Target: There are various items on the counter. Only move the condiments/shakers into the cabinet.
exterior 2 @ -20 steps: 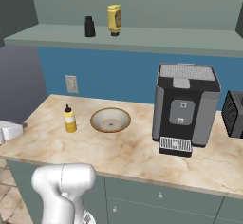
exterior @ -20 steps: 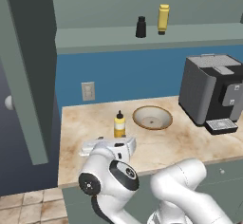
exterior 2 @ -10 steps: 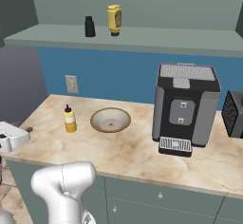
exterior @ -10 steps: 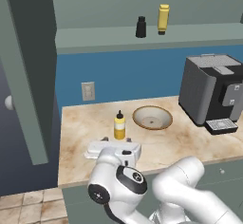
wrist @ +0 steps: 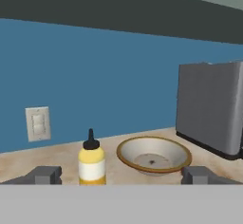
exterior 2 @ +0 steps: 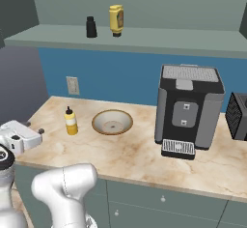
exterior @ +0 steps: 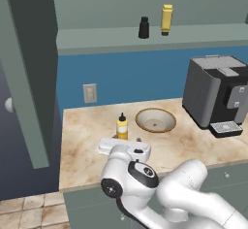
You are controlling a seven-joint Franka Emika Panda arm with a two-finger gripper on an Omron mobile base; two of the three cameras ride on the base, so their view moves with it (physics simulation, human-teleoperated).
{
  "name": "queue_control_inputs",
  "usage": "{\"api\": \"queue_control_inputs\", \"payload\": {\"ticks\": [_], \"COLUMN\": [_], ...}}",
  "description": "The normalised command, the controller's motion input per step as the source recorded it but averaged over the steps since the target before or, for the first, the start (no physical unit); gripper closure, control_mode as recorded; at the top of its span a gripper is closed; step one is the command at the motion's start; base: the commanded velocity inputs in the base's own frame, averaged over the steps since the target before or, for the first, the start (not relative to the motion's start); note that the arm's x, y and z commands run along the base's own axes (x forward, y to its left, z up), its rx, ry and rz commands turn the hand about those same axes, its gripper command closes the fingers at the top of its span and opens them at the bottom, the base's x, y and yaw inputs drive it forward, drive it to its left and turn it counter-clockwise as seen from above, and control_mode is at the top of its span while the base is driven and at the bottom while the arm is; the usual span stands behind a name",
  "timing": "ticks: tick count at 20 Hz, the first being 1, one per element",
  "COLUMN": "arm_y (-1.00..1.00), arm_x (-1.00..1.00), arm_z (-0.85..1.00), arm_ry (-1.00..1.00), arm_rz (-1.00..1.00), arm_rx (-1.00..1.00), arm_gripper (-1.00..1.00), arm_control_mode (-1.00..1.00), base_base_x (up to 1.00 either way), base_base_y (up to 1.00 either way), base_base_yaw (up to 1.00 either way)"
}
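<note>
A yellow squeeze bottle [exterior: 122,128] [exterior 2: 71,121] [wrist: 91,163] with a white band and a black nozzle stands upright on the counter [exterior: 85,143] [exterior 2: 135,154], left of the ceramic bowl [exterior: 155,120] [exterior 2: 112,122] [wrist: 154,154]. My gripper [exterior: 127,140] [exterior 2: 36,132] [wrist: 123,175] hovers low over the counter's front edge. It is level with the bottle, a short way in front of it, open and holding nothing. In the hand view the bottle stands between the fingertips [wrist: 45,174], nearer the left one. A black shaker [exterior: 144,27] [exterior 2: 90,27] and a plain yellow bottle [exterior: 166,19] [exterior 2: 116,19] stand on the cabinet shelf [exterior: 203,33] [exterior 2: 169,37].
A big black coffee machine [exterior: 218,97] [exterior 2: 189,105] [wrist: 213,109] occupies the counter's right side. The tall cabinet door [exterior: 29,77] hangs open at the left. A wall outlet [exterior: 89,92] [exterior 2: 72,85] [wrist: 38,123] sits on the blue backsplash behind the bottle.
The hand has crept a little forward toward the squeeze bottle, and the arm behind it has shifted slightly. The jaws have stayed open. The things on the counter and the shelf have not moved.
</note>
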Motion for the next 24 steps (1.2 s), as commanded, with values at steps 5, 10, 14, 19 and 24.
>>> {"api": "queue_control_inputs", "payload": {"ticks": [5, 10, 14, 19, 24], "arm_y": [0.00, 0.00, 0.00, 0.00, -0.09], "arm_x": [0.55, 0.35, 0.11, 0.08, 0.12], "arm_z": [-0.09, -0.04, -0.17, -0.25, -0.20], "arm_ry": [0.00, 0.01, 0.08, 0.12, 0.02], "arm_rz": [0.00, 0.00, 0.00, 0.00, 0.00], "arm_rx": [0.00, 0.00, 0.00, 0.00, 0.00], "arm_gripper": [-1.00, -1.00, -1.00, -1.00, -1.00], "arm_control_mode": [-1.00, -1.00, -1.00, -1.00, -1.00], "base_base_x": [0.00, 0.00, 0.00, 0.00, 0.00], "base_base_y": [0.00, 0.00, 0.00, 0.00, 0.00], "base_base_yaw": [0.00, 0.00, 0.00, 0.00, 0.00]}}
